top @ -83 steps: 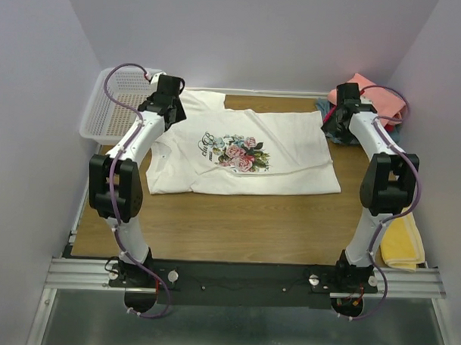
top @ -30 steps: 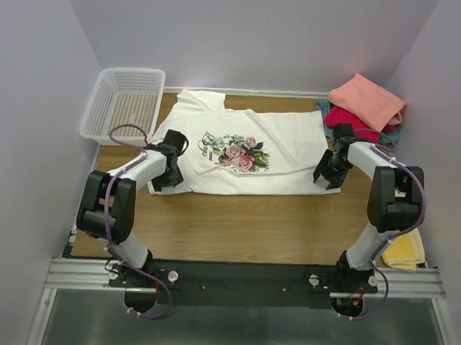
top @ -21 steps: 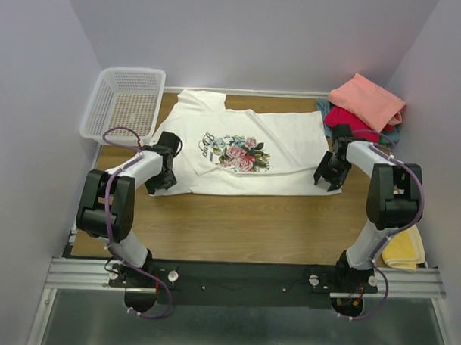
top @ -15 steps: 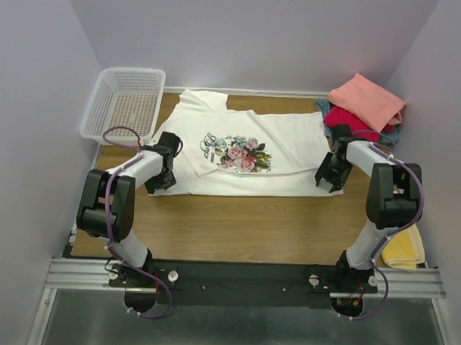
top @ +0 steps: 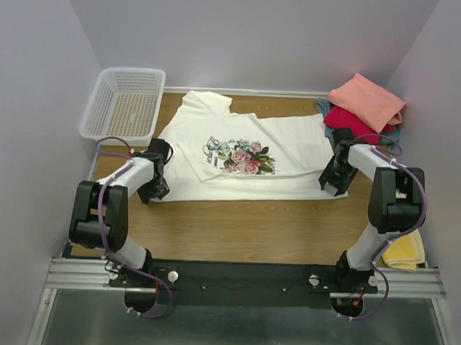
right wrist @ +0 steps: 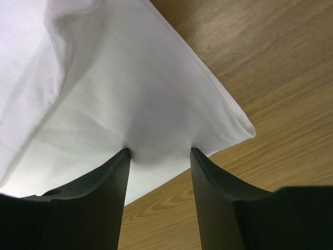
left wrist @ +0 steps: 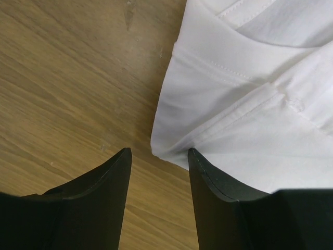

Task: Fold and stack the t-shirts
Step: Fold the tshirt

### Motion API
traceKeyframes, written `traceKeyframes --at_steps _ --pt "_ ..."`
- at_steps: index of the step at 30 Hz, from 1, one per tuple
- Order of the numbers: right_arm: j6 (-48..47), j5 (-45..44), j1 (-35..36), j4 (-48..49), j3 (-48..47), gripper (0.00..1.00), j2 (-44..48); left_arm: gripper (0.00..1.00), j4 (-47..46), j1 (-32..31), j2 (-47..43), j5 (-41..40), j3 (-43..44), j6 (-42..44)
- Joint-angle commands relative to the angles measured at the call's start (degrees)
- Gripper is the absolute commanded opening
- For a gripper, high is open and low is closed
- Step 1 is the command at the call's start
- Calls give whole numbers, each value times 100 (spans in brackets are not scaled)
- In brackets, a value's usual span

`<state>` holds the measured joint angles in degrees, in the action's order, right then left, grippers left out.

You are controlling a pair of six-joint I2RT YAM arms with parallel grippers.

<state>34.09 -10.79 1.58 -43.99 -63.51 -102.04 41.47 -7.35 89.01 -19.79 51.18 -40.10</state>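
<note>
Each arm, left [top: 132, 171] and right [top: 362, 157], has slim white links joined by bulky black housings [top: 392, 199]. A thin purple cable [top: 102, 200] loops along each. Both stand on a black plate [top: 242, 283] with silver bolts [top: 171, 276], fixed to an aluminium rail [top: 75, 271]. The left gripper [left wrist: 158, 156] and right gripper [right wrist: 160, 153] have two plain, matte black, wedge-shaped fingers [left wrist: 99, 198] with angular tips.

Our left claw [top: 156, 193] and right claw [top: 332, 187] flank the spread t-shirt [top: 246, 154]. The basket [top: 123, 101] lies beyond the left, folded shirts [top: 365, 101] beyond the right
</note>
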Motion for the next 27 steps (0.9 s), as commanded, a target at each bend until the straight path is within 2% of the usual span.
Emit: traceKeyframes --at_steps 1,9,14,19,27 --pt "45 -952 -132 -594 672 57 -334 56 89 -47 -253 537 -196 -7" --pt "247 -1066 -132 -593 1147 54 113 54 378 -82 -911 381 -135 -51" --pt "291 -758 -132 -707 955 53 448 53 432 -91 -1420 309 234 80" --pt "265 -802 -132 -848 401 53 966 50 -253 -143 -1667 1371 516 765" --pt "133 -521 -132 -866 -320 56 1537 44 -894 -740 -1273 2268 622 890"
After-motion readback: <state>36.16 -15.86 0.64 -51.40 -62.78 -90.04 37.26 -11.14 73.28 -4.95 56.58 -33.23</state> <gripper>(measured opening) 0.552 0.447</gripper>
